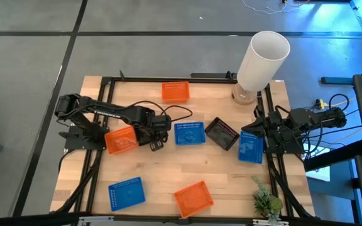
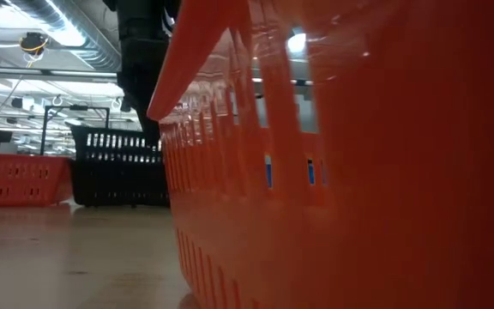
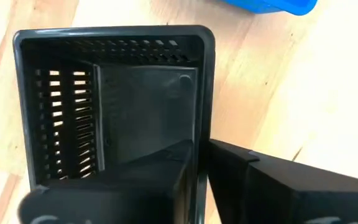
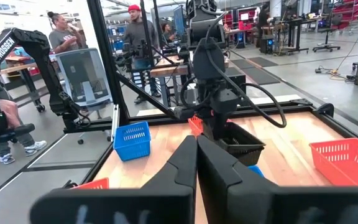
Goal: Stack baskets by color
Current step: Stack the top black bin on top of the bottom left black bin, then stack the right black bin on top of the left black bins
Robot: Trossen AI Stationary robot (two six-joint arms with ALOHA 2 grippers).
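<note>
Starting at your left, a blue basket (image 1: pixel 126 193) lies near the front corner of the wooden table (image 1: pixel 149 169), and an orange basket (image 1: pixel 120 139) sits just beside the left arm's forearm. Your left gripper (image 1: pixel 158 141) is above the table between that orange basket and a second blue basket (image 1: pixel 189 133). The left wrist view shows its fingers (image 3: pixel 272 186) on either side of one wall of a black basket (image 3: pixel 114 93), one inside and one outside. They pinch the wall. Another orange basket (image 1: pixel 175 91) rests at the far edge, and a third orange basket (image 1: pixel 193 199) lies at the near edge, filling most of the low view. Right of centre a second black basket (image 1: pixel 221 133) sits turned at an angle, close between two blue baskets. A third blue basket (image 1: pixel 251 147) lies just beside your right gripper (image 1: pixel 261 129), whose fingers are closed together on nothing. A tall white cylinder (image 1: pixel 263 59) stands at the far right corner, and a small plant (image 1: pixel 266 201) at the near right one.
</note>
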